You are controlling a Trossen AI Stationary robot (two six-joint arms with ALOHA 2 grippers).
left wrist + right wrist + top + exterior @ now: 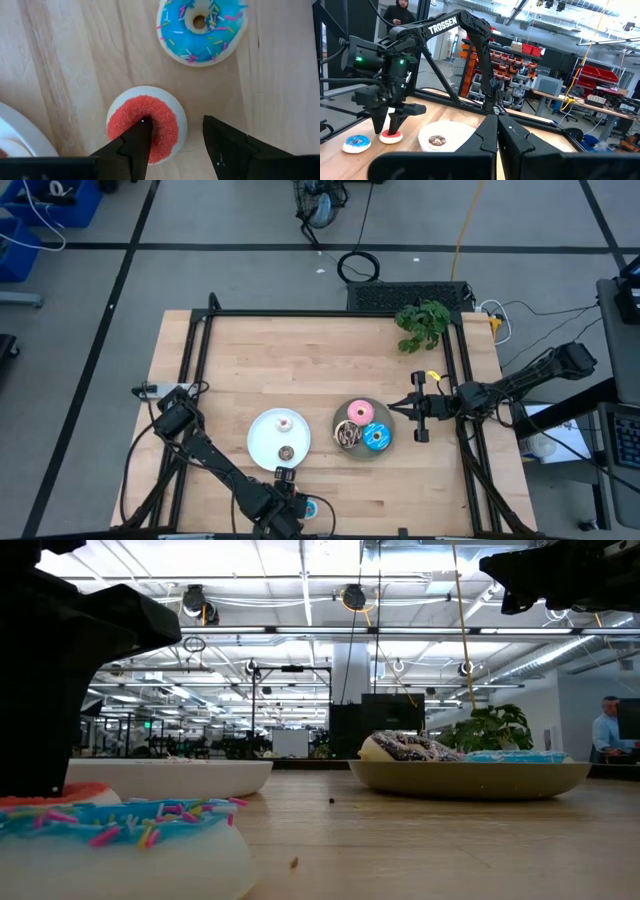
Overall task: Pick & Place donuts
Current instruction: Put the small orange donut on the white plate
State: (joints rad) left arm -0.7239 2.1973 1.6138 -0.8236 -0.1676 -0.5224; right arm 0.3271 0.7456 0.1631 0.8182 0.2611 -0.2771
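My left gripper (175, 132) is open near the table's near edge, straddling one side of the tiny red donut (162, 120), which lies flat on the wood. The tiny blue donut (200, 27) lies beside it. The white plate (262, 438) holds the tiny white-pink donut (285, 421) and the tiny brown donut (286, 452). The grey plate (340, 420) holds the pink donut (359, 413), the brown streaked donut (348, 436) and the blue streaked donut (377, 438). My right gripper (498, 132) is shut and hovers to the right of the grey plate. My left gripper comes down from above. One fingertip (140, 132) stands in the red donut's centre hole (150, 121), and the other fingertip (220, 140) stands outside its rim over the bare wood. Whether either finger touches the donut I cannot tell. The donut lies flat on the table.
A green plant sprig (423, 323) lies at the far right corner, with a small yellow object (434, 376) near the right arm. A black frame (330, 313) borders the tabletop. Bare wood stretches across the far half. A person (402, 11) stands in the room beyond the table.
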